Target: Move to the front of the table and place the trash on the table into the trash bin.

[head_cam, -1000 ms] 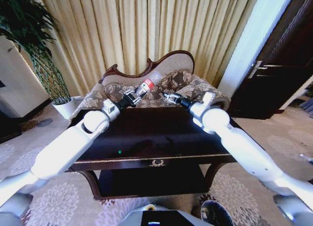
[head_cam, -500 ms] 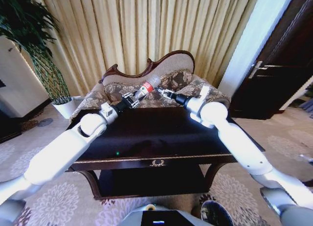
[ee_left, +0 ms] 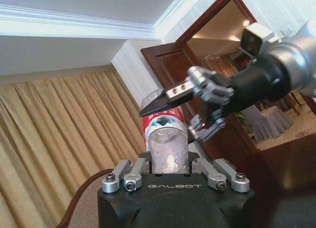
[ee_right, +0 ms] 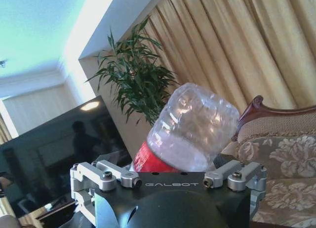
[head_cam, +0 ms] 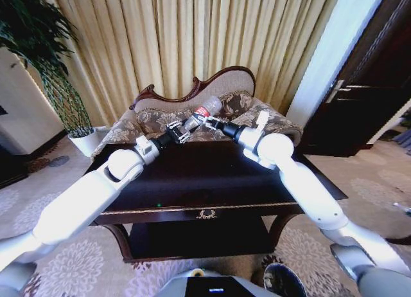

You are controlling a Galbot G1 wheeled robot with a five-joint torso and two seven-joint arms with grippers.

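Bright daylight glows through the curtains (head_cam: 192,46), glare sheens the dark table (head_cam: 192,181), straight lines bow at the head view's edges, and the right wrist view's ceiling washes out pale.

A: Supporting surface?

B: The table (head_cam: 192,181), centre to lower centre of the head view. Dark glossy wooden top, gold trim along the front edge, gold emblem (head_cam: 206,214) on the front drawer.

A: Anything lying on the top?

B: Nothing I can make out; the visible surface shows reflections and one small green glint at lower left of the top.

A: Below it?

B: Curved legs, a low dark shelf (head_cam: 192,236), standing on patterned carpet (head_cam: 77,271).
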